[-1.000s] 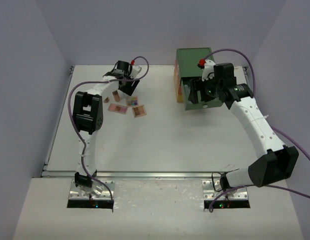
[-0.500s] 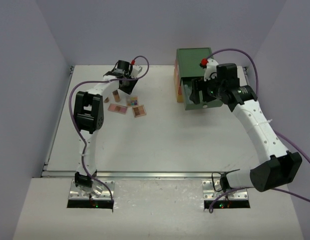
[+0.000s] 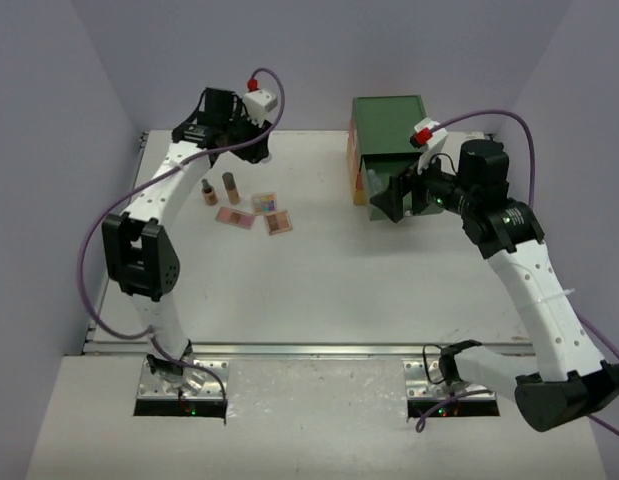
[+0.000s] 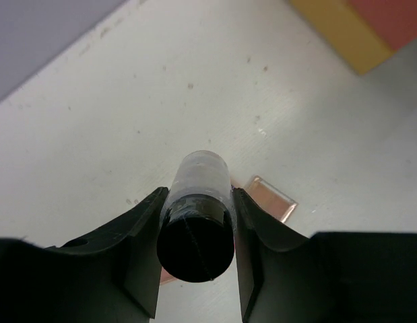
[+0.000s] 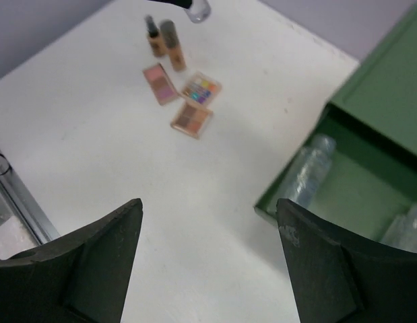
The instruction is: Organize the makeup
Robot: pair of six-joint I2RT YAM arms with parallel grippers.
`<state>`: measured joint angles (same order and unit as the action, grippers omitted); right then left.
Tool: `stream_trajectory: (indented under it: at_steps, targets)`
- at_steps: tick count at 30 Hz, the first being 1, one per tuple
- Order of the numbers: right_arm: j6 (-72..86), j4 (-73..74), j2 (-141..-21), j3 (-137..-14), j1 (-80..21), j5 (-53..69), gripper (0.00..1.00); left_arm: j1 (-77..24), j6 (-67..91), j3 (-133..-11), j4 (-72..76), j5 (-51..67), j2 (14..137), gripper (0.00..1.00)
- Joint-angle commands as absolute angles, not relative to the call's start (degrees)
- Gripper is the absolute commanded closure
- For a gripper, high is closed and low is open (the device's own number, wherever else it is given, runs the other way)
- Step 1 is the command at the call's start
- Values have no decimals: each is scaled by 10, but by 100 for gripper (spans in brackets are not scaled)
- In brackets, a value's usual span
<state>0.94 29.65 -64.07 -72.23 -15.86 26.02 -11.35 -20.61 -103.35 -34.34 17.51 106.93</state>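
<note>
My left gripper is shut on a small clear bottle with a dark cap and holds it above the table at the back left. Below it, two amber bottles stand upright beside three flat pink-tan palettes. One palette shows under the held bottle. My right gripper is open and empty, hovering over the left edge of the chest's open green drawer. Clear bottles lie inside that drawer. The right wrist view also shows the amber bottles and the palettes.
The green chest with orange and yellow sides stands at the back right, its drawer pulled out toward me. Purple walls close in the table on three sides. White table lies between the palettes and the arm bases.
My left arm has risen and swung back from the bottles, carrying the clear bottle. My right gripper has drawn back from the drawer and lifted.
</note>
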Motion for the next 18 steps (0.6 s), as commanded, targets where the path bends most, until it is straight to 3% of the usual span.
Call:
stream_trajectory:
  at_steps: [1, 7, 18]
  targets:
    - [-68, 185, -622, -712, -239, 296, 19, -117, -199, -1010, -351, 270, 931, 100]
    - [-160, 64, -669, -697, -397, 199, 16, -118, -202, -970, -399, 349, 820, 100]
    - [-261, -193, -788, -661, -490, 129, 13, -117, -214, -917, -447, 412, 697, 100]
